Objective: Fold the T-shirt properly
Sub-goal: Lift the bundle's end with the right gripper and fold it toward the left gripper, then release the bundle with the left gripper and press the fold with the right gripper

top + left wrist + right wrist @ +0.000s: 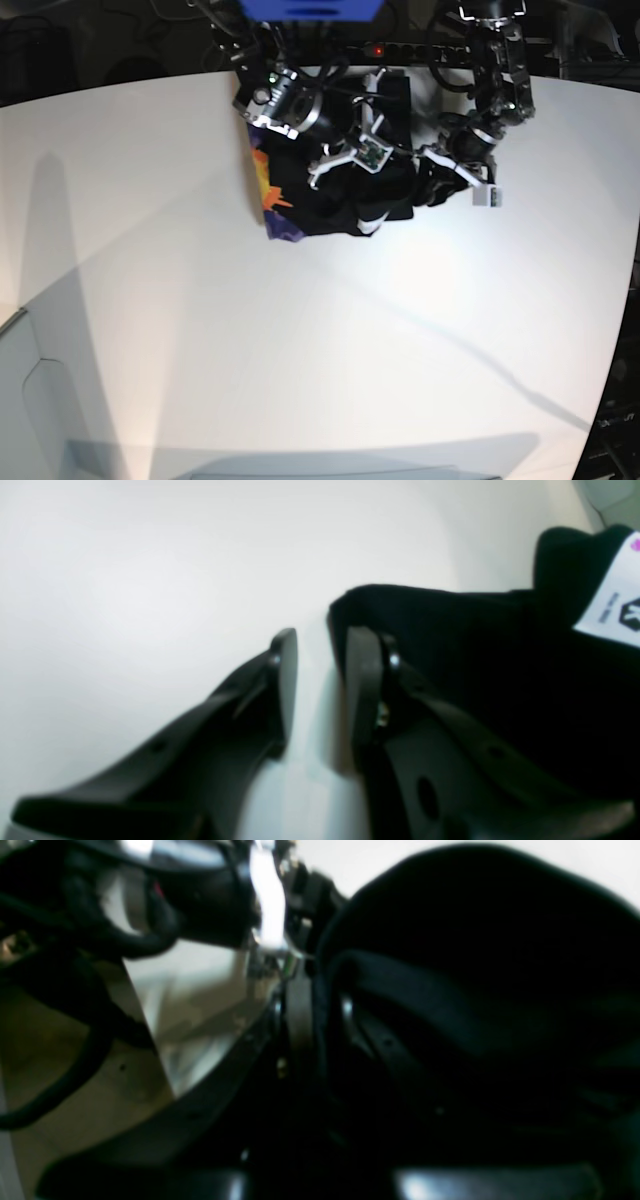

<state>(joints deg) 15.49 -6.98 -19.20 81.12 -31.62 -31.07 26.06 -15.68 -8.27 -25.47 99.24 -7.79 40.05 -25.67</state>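
A lab: broad white table, two robot arms, cables behind.

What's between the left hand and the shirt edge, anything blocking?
Nothing visible. The left hand is open, with bare white table in its gap; one finger sits right at the T-shirt edge. Whether it touches is unclear.

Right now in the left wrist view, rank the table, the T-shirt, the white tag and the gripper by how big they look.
1. Table, largest.
2-3. T-shirt and left gripper: similar area, and the gripper sits nearest the camera, so unranked.
4. White tag, smallest, partly cut off by the frame.
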